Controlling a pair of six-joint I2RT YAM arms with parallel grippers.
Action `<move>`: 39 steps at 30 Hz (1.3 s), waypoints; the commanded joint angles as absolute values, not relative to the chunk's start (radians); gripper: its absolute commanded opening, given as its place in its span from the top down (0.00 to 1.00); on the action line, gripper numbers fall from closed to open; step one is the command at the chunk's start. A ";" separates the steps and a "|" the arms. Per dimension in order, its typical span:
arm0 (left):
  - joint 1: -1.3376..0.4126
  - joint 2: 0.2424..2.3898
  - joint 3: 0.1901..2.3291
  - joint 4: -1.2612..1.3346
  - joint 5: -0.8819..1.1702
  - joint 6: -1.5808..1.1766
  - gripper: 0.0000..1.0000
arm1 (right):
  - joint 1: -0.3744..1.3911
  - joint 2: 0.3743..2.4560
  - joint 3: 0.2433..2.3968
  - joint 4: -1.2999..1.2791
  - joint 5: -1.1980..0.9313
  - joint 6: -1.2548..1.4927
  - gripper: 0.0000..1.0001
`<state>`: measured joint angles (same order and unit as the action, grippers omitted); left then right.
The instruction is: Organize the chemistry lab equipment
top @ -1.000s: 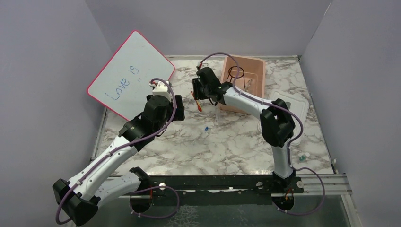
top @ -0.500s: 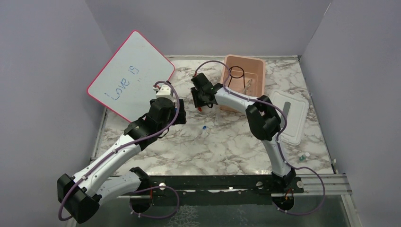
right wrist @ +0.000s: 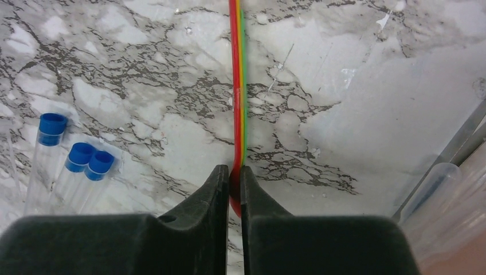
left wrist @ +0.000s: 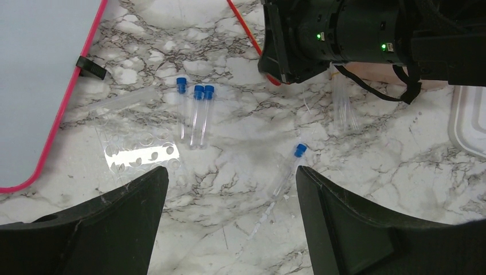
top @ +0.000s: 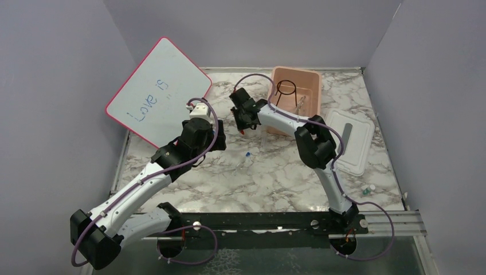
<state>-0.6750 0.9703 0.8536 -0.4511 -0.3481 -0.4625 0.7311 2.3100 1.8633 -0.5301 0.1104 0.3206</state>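
Observation:
My right gripper (right wrist: 235, 172) is shut on the lower end of a thin red-yellow-green rod (right wrist: 237, 86) that lies on the marble; from above this gripper (top: 241, 118) sits just left of the pink tub. Three blue-capped clear tubes (left wrist: 195, 112) lie side by side to the rod's left, and the right wrist view shows them too (right wrist: 74, 166). A lone blue-capped tube (left wrist: 289, 166) lies close to my left gripper's right finger. My left gripper (left wrist: 232, 177) hangs open above bare marble, holding nothing. A black wire ring stand (top: 285, 89) stands inside the tub.
The pink tub (top: 310, 81) stands at the back, its white lid (top: 352, 140) to its right. A pink-rimmed whiteboard (top: 157, 91) leans at the back left. A clear perforated rack plate (left wrist: 140, 152) and clear pipettes (left wrist: 343, 103) lie on the marble. Small vials (top: 367, 189) sit at the right edge.
The right gripper came down a little to the left onto the rod and its jaws closed on it. The left arm has barely moved.

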 commanded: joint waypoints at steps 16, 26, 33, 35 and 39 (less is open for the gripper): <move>-0.672 0.908 0.874 -0.431 -0.351 -0.451 0.15 | 0.733 1.914 1.650 -0.363 0.170 0.382 0.99; -0.672 0.926 0.873 -0.415 -0.312 -0.453 0.15 | 0.644 1.581 1.400 -0.360 0.394 0.497 0.99; -0.673 0.958 0.873 -0.396 -0.273 -0.456 0.15 | 0.488 1.462 1.199 -0.359 0.438 0.614 0.99; -0.673 0.969 0.873 -0.393 -0.264 -0.459 0.15 | 0.458 1.462 1.168 -0.348 0.433 0.628 0.99; -0.672 0.988 0.876 -0.389 -0.247 -0.466 0.15 | 0.417 1.523 1.157 -0.347 0.433 0.654 0.99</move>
<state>-0.6750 0.9730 0.8536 -0.4255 -0.2916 -0.4599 0.4427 1.4948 1.1576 -0.3607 0.3996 0.5968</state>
